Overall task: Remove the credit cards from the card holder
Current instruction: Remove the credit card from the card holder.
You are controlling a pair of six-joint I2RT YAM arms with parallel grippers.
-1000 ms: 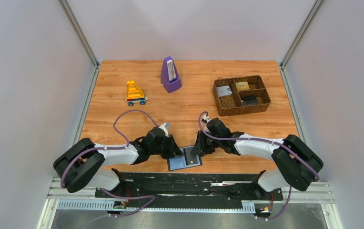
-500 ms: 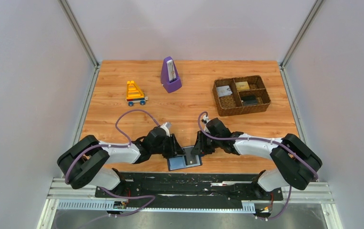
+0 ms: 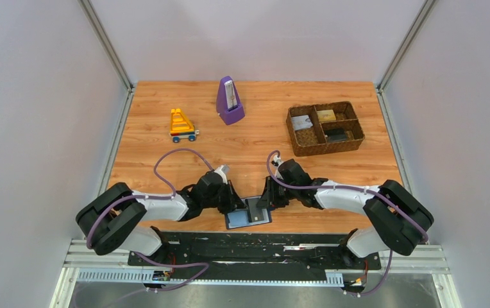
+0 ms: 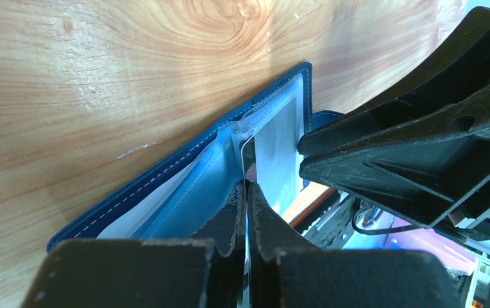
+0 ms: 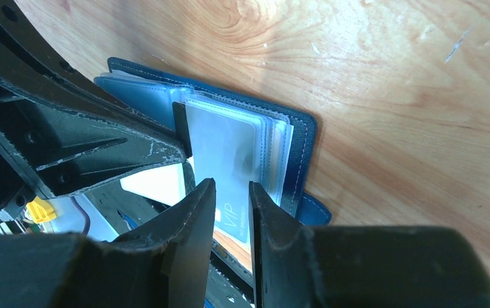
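**Two hands at the open card holder**

A flat dark blue folding card holder point(image 3: 250, 217) with clear sleeve pages lies open on the wooden tabletop point(image 3: 255, 151). It sits at the near edge, in the middle, between the two arms.

The left hand point(image 3: 236, 204) is low over the left side of the card holder. In its own wrist view, the left hand point(image 4: 245, 187) is clenched. Its two black fingers point(image 4: 229, 218) press together on a thin sheet that stands up at the fold. I cannot tell if that sheet is a page or a card.

The right hand point(image 3: 265, 200) is low over the right side of the card holder, close to the left hand. In its own wrist view, the right hand point(image 5: 231, 186) has its fingers point(image 5: 194, 218) a little apart. A thin grey plastic card point(image 5: 223, 141) with the letters VIP lies in the top sleeve and shows in the gap. I cannot tell if the fingers grip it.

Far to the right stands a brown woven basket point(image 3: 326, 151) with compartments. A whitish card point(image 3: 302, 122), a gold-tan card point(image 3: 326, 115) and a dark thing point(image 3: 335, 135) lie in it, each in its own compartment. A purple metronome point(image 3: 229, 102) stands at the far middle. A yellow and orange stacking toy point(image 3: 182, 125) on blue wheels stands to its left.
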